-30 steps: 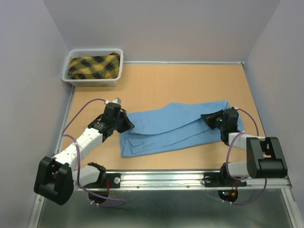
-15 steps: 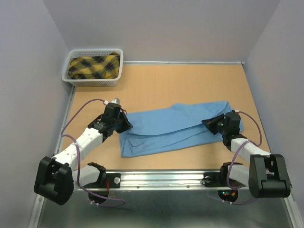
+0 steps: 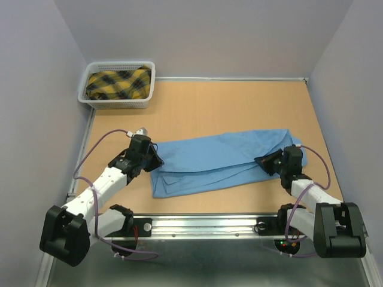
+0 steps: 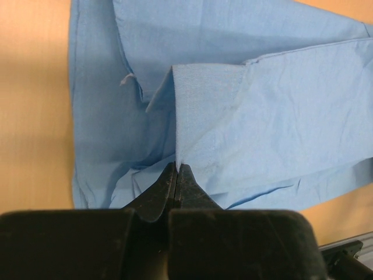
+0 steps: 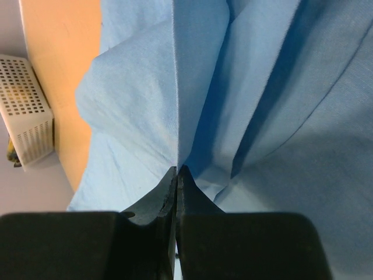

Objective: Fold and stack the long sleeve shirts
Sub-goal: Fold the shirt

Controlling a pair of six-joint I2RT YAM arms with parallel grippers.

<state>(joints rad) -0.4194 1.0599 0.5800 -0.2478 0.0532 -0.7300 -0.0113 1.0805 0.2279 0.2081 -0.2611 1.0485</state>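
The left gripper [image 4: 177, 166] has its jaws clenched on a thin ridge of cloth, which rises straight from the tips. The right gripper [image 5: 176, 169] is pinched tight on a similar crease. Both grips are on the light blue shirt [image 3: 221, 158], each taking an upper layer rather than the whole bundle. I'd guess this is so the layer can be lifted and carried across as a fold without dragging what lies underneath.

The left grip sits at the shirt's end nearest the white basket [image 3: 116, 103], the right grip at the end farthest from it. That probably keeps the edge straight between the two arms. The shirt lies long and partly folded on the table [image 3: 227, 107], well apart from the basket. The basket holds a yellow-and-black plaid cloth [image 3: 118, 82].
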